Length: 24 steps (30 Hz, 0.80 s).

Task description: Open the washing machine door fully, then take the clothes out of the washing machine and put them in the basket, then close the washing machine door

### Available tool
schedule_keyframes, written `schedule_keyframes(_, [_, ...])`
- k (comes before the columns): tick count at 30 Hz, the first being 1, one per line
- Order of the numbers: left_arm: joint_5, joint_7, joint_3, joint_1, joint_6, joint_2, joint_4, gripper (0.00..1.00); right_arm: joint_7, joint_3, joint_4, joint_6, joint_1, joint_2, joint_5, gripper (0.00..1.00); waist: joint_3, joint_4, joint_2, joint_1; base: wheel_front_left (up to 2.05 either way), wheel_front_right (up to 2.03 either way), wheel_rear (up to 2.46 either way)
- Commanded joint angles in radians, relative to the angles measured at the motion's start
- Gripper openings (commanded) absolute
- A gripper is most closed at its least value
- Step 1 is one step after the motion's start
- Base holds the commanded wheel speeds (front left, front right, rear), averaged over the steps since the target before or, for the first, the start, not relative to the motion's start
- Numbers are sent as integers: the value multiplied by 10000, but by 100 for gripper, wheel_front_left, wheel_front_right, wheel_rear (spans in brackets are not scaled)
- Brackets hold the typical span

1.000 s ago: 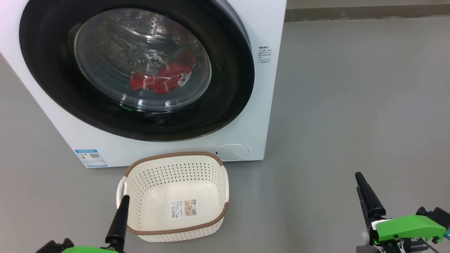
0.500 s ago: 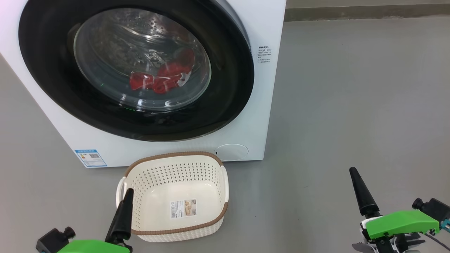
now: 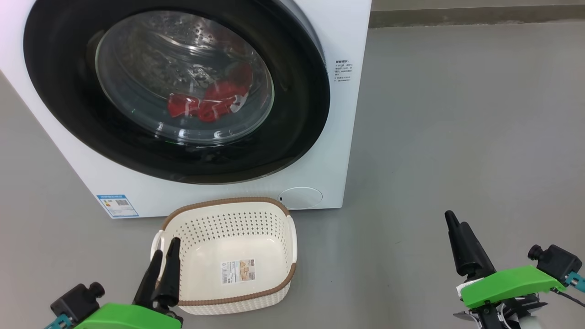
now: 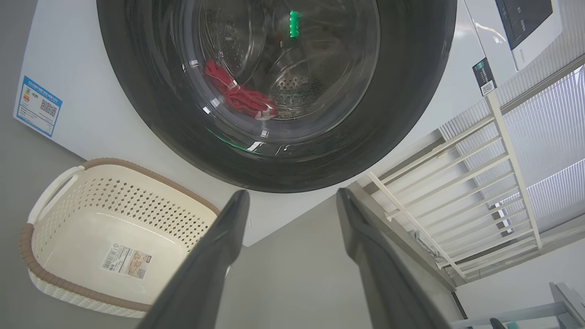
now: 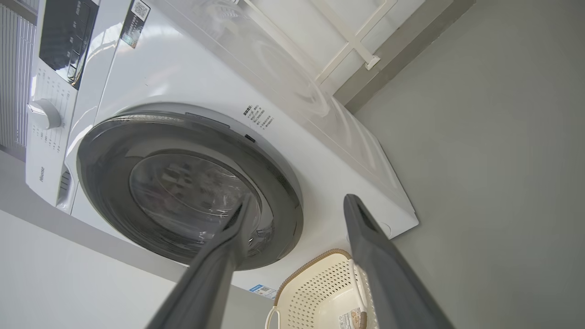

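Observation:
The white washing machine (image 3: 349,137) stands at the upper left of the head view. The washing machine door (image 3: 304,91), a glossy black ring round a glass bowl, lies against its front. Red clothes (image 3: 205,103) show through the glass, also as clothes (image 4: 242,98) in the left wrist view. The cream basket (image 3: 228,201) sits on the floor just before the machine. My left gripper (image 3: 165,250) hovers open at the basket's near left corner. My right gripper (image 3: 456,220) stands open over bare floor, well right of the basket. Both pairs of fingers hold nothing.
Grey floor (image 3: 457,137) stretches to the right of the machine up to a skirting strip (image 3: 457,16). A blue sticker (image 3: 118,205) and a round white flap (image 3: 300,198) mark the machine's lower front. A white railing (image 4: 457,183) stands beyond the machine.
Both grippers have crept forward, up the head view. The left one now reaches over the basket's near corner; the right one has drifted slightly left. Both stay open.

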Motion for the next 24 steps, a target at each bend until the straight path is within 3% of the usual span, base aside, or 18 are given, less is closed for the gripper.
schedule_keyframes(1, [304,-145,193,-448,-42,98,-287,100,-135,157,-326,-4,-520,-118,-264,100,1,0,0,-1,0,0,0])
schedule_keyframes(24, [2913,-820,45,-891,-57,98,-345,100,-811,572,-702,-5,-805,-141,-2616,100,76,-10,0,-1,0,0,0])
